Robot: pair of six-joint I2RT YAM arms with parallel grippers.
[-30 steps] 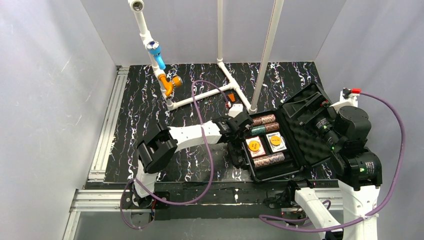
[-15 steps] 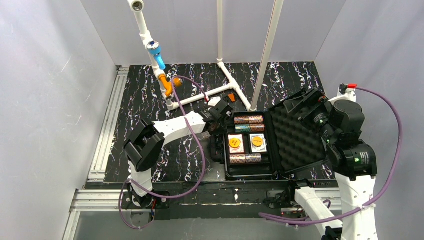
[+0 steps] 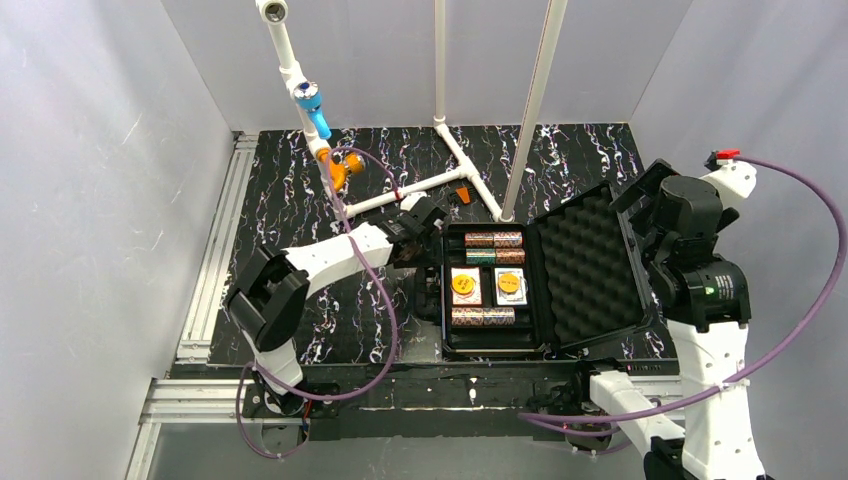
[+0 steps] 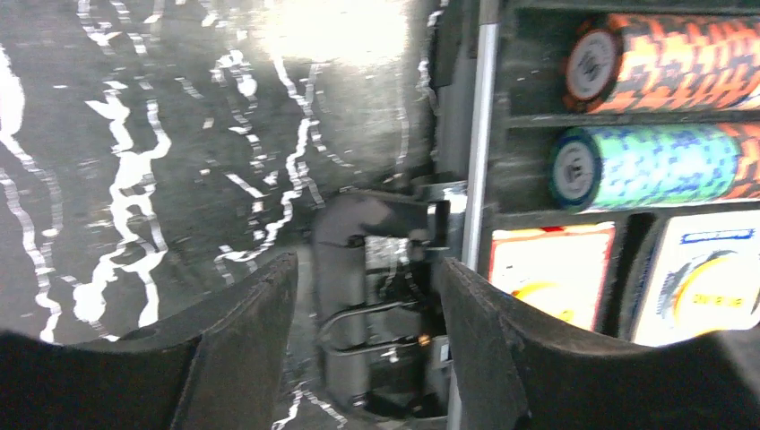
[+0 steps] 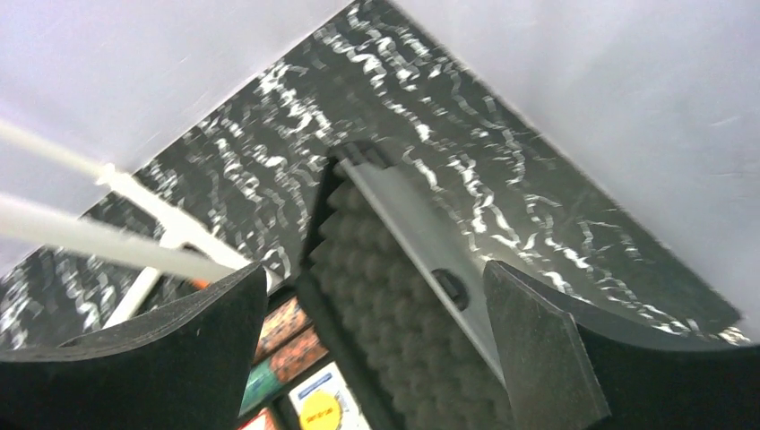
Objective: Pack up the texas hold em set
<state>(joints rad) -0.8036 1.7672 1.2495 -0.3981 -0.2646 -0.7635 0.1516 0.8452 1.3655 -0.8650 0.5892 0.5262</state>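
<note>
The black poker case (image 3: 441, 300) lies open mid-table. Its tray holds rows of chips (image 3: 495, 240), a further chip row (image 3: 482, 316) and two card decks (image 3: 466, 286). The foam-lined lid (image 3: 585, 270) leans back to the right. My left gripper (image 3: 418, 222) is open at the tray's left far corner; in the left wrist view (image 4: 367, 264) its fingers straddle the case's handle (image 4: 376, 305), beside orange chips (image 4: 663, 63) and green chips (image 4: 645, 166). My right gripper (image 3: 640, 195) is open at the lid's far right edge; the lid's rim (image 5: 421, 242) and foam (image 5: 394, 305) lie below and beyond its fingers (image 5: 538, 358).
A white pipe frame (image 3: 440, 180) stands behind the case, with a blue fitting (image 3: 313, 105) and an orange fitting (image 3: 340, 165) on its left post. A small orange piece (image 3: 462, 195) lies by the pipes. An aluminium rail (image 3: 215, 260) runs along the table's left edge.
The case has slid left and turned square to the table. The lid has dropped further open. My left gripper moved left with the case; my right gripper moved right and back along the lid.
</note>
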